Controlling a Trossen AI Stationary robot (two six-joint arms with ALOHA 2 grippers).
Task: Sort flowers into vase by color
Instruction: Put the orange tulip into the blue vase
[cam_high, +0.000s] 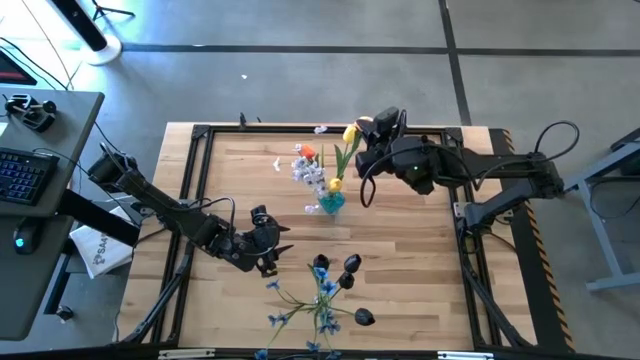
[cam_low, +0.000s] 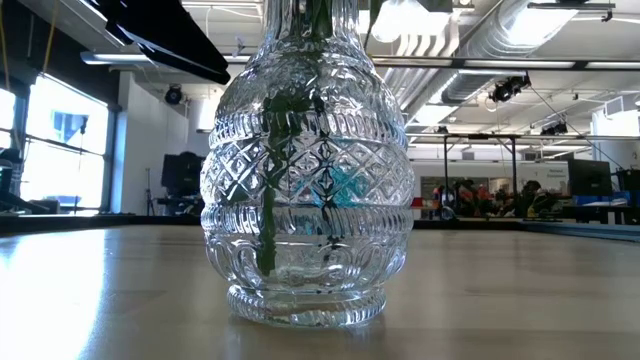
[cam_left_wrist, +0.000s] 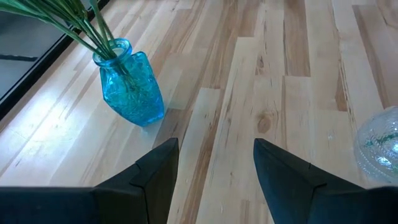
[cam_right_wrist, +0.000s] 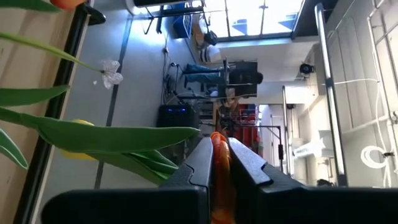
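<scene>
Glass was the chief worry, since both vases could tip. Starting at the left, the left gripper (cam_high: 262, 243) hung low over the table (cam_high: 420, 250) with its jaws standing fairly wide and nothing between them; in its wrist view the blue vase (cam_left_wrist: 129, 85) stood ahead with green stems in its mouth, and a clear cut-glass vase (cam_left_wrist: 379, 142) showed at the edge. Just beside that gripper stood the flowers in the clear vase, blue sprays (cam_high: 300, 312) and dark buds (cam_high: 349, 270), their stems crossed near the front edge; we judged that a pick there could drag a neighbouring stem along or nudge a bud off the table. Toward the middle, the blue vase in the high view already carried white sprays (cam_high: 307, 171), an orange tulip (cam_high: 308, 152) and a yellow tulip (cam_high: 350, 133), so the colours looked mixed, and the load leaned. Further right, the right gripper (cam_right_wrist: 221, 163) was held above that bouquet with its jaws pinched on something orange, apparently an orange flower (cam_right_wrist: 220, 180). We could not tell how firmly it was held. If the right arm pulled sideways rather than straight up, we thought the leaves and stems could snag and topple the blue vase; a thin hold might also let the flower slip and fall among the others.
</scene>
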